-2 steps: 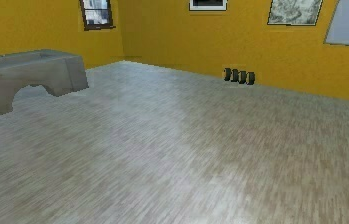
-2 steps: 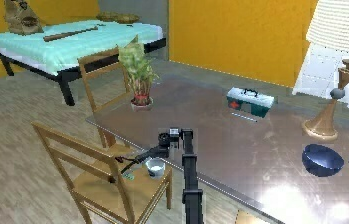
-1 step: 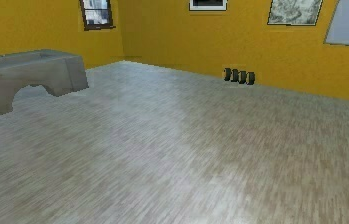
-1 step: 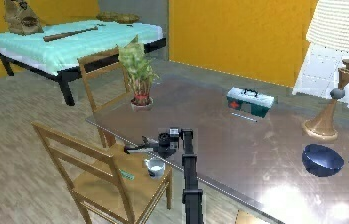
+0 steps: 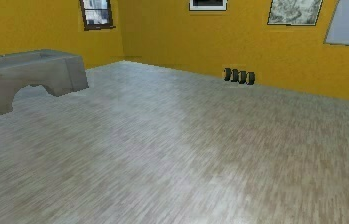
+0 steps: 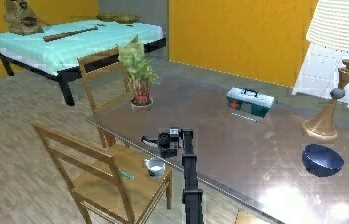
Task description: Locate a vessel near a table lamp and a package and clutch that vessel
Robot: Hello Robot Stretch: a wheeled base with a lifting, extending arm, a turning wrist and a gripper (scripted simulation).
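Where the dark square arm bar (image 6: pixel 190 185) is being shown at six o'clock of the arm side view, the dark two-fingered gripper (image 6: pixel 154 142) is being seen just below the centre, by the near edge of the glossy brown rectangular table (image 6: pixel 242 150). Nothing is being held. The vessel, a dark blue round bowl (image 6: pixel 323 158), is being displayed on the table at three o'clock, beside the brown wooden base of a white-shaded table lamp (image 6: pixel 342 30). A teal and white box (image 6: pixel 245 100) is being shown at two o'clock, and a potted green plant (image 6: pixel 137 72) at eleven. A small white cup (image 6: pixel 155 168) is being borne on a wooden chair (image 6: pixel 107 185) at seven.
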